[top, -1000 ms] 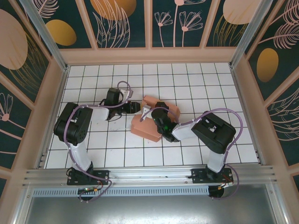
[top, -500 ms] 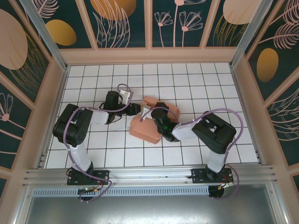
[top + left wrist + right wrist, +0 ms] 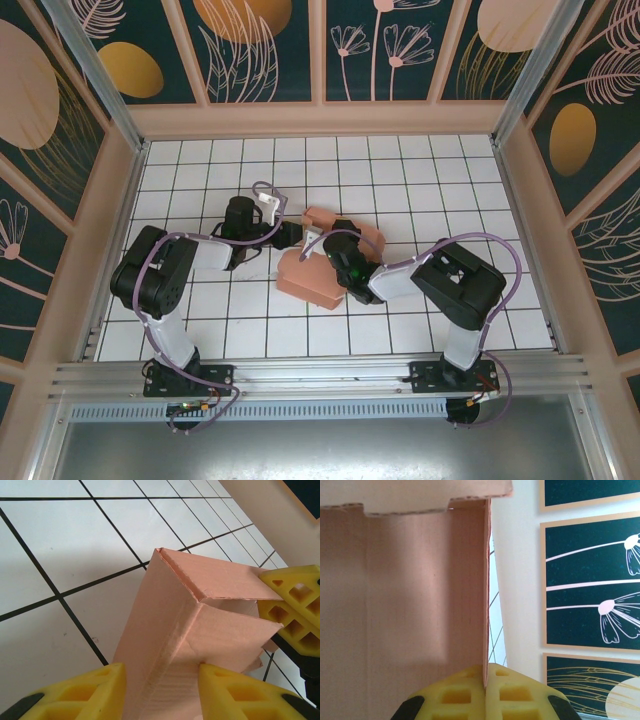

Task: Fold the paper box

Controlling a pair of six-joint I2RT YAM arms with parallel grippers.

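While the paper box (image 3: 320, 275) sits half folded near the middle of the white tiled table (image 3: 200, 170), both arms lean in to it from their own sides. From above, the salmon-pink cardboard forms a low, squarish shape with a flap spreading at its far right side. The left gripper (image 3: 291, 234) meets the box at its far left corner, and the right gripper (image 3: 319, 247) comes down onto its top, just beside the left one.

In the left wrist view, the yellow fingers (image 3: 85, 695) stand partly apart on either side of a creased corner ridge of the box (image 3: 200, 610), and the cardboard fills the gap between them. Each finger looks to touch the cardboard, yet I cannot tell whether they truly pinch it or merely straddle it. At the right edge of this view the right gripper's yellow fingers (image 3: 295, 587) meet the far end of the upper panel.

In the right wrist view, the right gripper (image 3: 485, 675) is closed tight on a thin upright wall of the box (image 3: 405, 590), seen edge-on as a line running straight up from between the two pads. A broad pink panel spreads to the left of that edge, with a ragged perforated edge across the top. Behind it stands the dark floral wall (image 3: 590, 580)
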